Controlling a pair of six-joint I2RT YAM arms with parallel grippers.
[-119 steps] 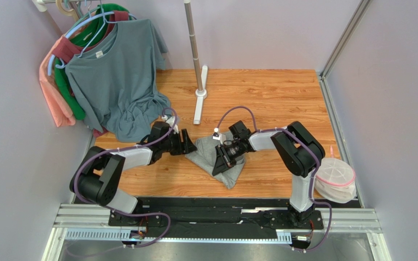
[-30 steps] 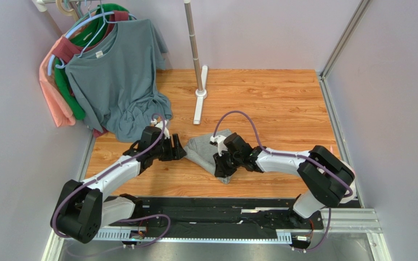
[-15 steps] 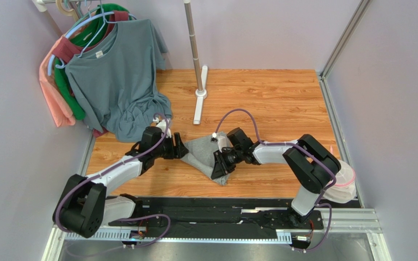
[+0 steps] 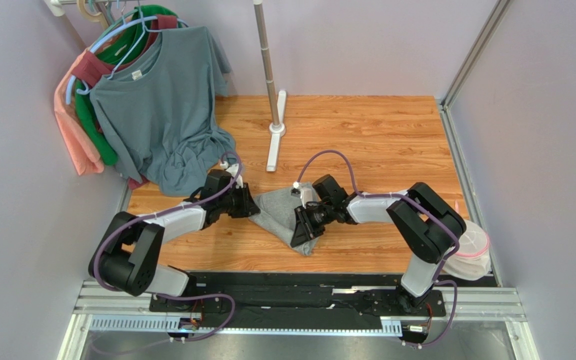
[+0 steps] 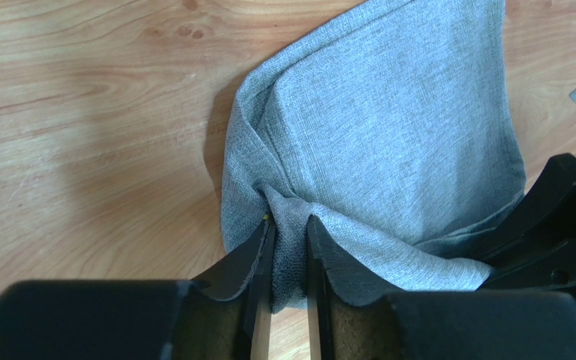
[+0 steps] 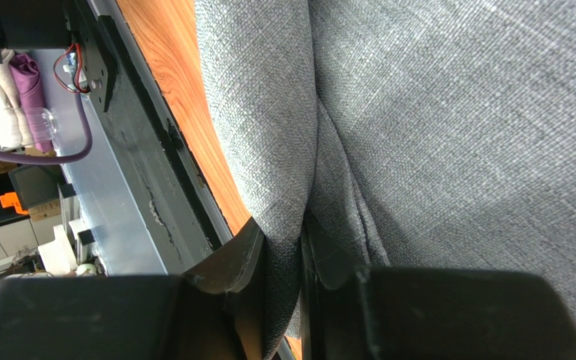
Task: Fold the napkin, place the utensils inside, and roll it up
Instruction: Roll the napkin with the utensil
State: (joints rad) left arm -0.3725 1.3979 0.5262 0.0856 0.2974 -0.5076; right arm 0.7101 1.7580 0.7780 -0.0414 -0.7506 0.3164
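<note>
As jaws pinch the napkin (image 4: 274, 209), basket (image 4: 470, 259) sits apart.

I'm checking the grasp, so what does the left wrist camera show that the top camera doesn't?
Left wrist only: the left gripper seen up close, shut on a bunched fold at the napkin edge. Top only: the grey T-shirt on its hanger and the metal pole. Both: the napkin lying on the wooden table.
</note>
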